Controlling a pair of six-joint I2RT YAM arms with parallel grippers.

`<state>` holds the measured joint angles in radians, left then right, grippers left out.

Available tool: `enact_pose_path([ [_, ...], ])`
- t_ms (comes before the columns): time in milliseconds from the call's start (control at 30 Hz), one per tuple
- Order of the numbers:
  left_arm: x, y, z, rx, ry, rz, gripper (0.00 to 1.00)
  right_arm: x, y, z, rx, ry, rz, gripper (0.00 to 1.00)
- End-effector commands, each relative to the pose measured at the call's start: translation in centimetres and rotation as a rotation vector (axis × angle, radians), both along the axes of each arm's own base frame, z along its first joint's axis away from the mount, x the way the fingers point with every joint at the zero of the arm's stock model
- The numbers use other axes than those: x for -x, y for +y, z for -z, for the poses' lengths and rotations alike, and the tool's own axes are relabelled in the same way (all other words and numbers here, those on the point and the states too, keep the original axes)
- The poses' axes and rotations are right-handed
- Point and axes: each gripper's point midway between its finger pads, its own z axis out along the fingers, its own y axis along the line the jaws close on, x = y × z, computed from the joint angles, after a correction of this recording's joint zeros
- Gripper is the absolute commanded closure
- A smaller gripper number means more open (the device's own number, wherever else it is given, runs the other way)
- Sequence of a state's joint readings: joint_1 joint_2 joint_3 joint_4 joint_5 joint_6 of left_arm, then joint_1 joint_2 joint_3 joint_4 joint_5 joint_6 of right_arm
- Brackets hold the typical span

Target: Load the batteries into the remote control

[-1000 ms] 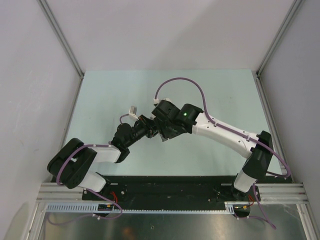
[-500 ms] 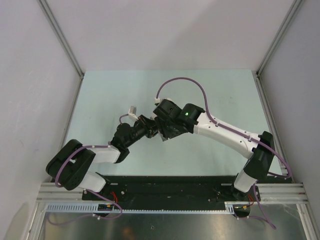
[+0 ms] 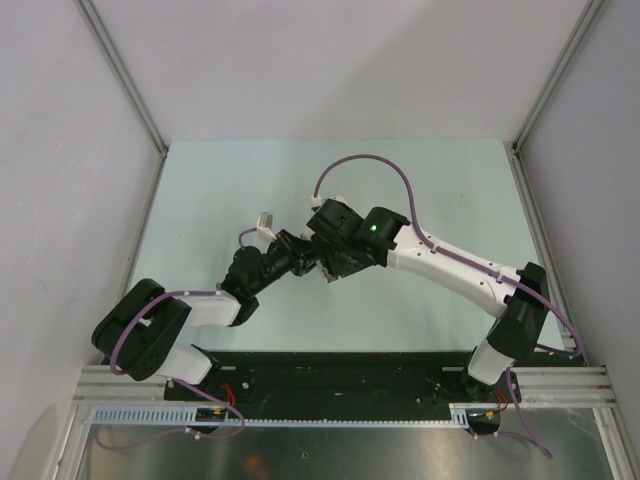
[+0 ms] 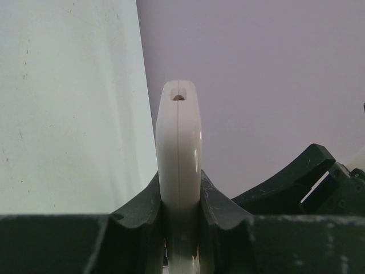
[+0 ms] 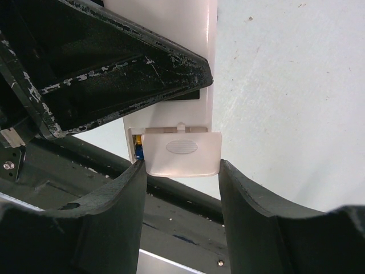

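Both arms have the same look: glossy white shells with chunky matte black joints. The right arm (image 3: 440, 262) has a long white link and a tiny green light (image 3: 373, 227) on its black wrist housing, plus a purple cable (image 3: 360, 157) coming off it. The left arm (image 3: 205, 308) has a second purple cable (image 3: 175, 292) by its black shoulder block. Up close, the right gripper (image 5: 182, 165) has thick, curved black fingers (image 5: 108, 217). The left gripper (image 4: 179, 180) has the same black fingers (image 4: 140, 214), a bit dusty.

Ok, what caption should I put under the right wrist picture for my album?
Right gripper pinches the battery cover against the remote control, which the left gripper holds.
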<state>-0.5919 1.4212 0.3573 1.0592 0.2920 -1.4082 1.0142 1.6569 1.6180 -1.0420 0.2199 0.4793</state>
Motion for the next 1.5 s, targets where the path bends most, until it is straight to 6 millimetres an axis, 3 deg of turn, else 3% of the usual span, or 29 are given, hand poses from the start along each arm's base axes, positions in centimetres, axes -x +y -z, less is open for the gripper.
enact_pose_path([
  [0, 0.5, -0.5, -5.7, 0.123, -0.131, 0.035, 1.0, -0.6, 0.3, -1.3, -0.037, -0.021, 0.028, 0.77],
  [333, 0.5, -0.5, -5.6, 0.124, -0.128, 0.036, 1.0, -0.4, 1.6, -2.1, -0.106, -0.008, 0.02, 0.77],
  [767, 0.7, -0.6, -5.7, 0.132, -0.133, 0.046, 1.0, -0.5, 1.9, -2.6, -0.102, -0.023, 0.003, 0.76],
  [1200, 0.7, -0.7, -5.7, 0.138, -0.127, 0.056, 1.0, -0.5, 1.4, -2.2, -0.046, -0.027, -0.009, 0.72],
  [1467, 0.7, -0.8, -5.6, 0.141, -0.125, 0.058, 1.0, -0.3, 1.4, -2.3, -0.038, -0.033, -0.014, 0.62],
])
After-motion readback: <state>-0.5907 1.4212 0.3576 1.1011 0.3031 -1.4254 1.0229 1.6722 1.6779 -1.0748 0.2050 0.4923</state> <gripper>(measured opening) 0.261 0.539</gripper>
